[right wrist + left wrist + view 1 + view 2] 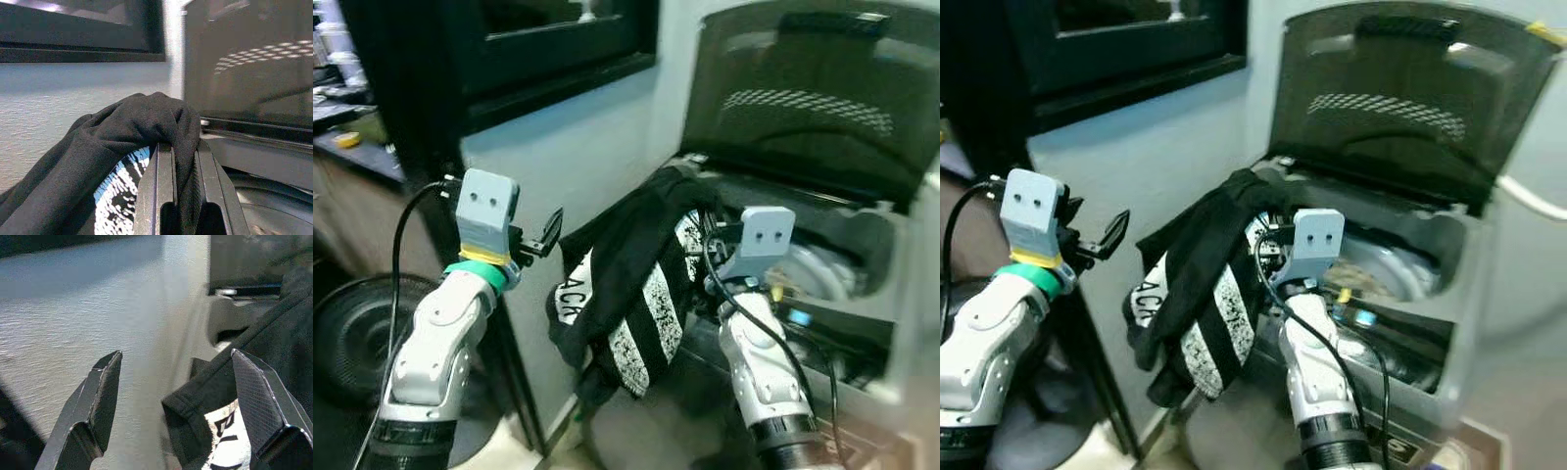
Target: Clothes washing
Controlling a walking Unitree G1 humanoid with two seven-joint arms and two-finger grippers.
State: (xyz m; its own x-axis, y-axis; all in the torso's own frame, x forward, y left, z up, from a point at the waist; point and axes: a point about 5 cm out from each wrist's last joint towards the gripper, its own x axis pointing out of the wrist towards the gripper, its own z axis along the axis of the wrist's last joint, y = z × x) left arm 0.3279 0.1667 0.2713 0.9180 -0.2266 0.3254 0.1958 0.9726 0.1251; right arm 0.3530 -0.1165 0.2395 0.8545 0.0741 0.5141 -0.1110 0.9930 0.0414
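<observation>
At the far left a dark counter (357,147) carries a small yellow object (347,140), and a round black fan (352,333) stands on the floor below it. The left gripper (548,235) is raised beside the pale wall (578,147), under a dark window frame (558,69); its two black fingers (100,396) are spread wide with nothing between them, one close to the hem of the hanging garment without clearly touching it. A black cable (406,235) loops from the left wrist.

In the middle hangs the black garment with white printed panels (626,294), held by the right gripper in front of the left side of the top-loading washing machine (1410,294). Its upper fold is held up in the air, and the rest dangles outside the tub toward the floor.

The right gripper (178,166) is raised, its fingers clenched on the garment's upper fold, with cloth pinched between them and wrapped over their tips. Further right, the machine's dark lid (813,98) stands open and upright, and the metal drum (1381,269) shows below it.
</observation>
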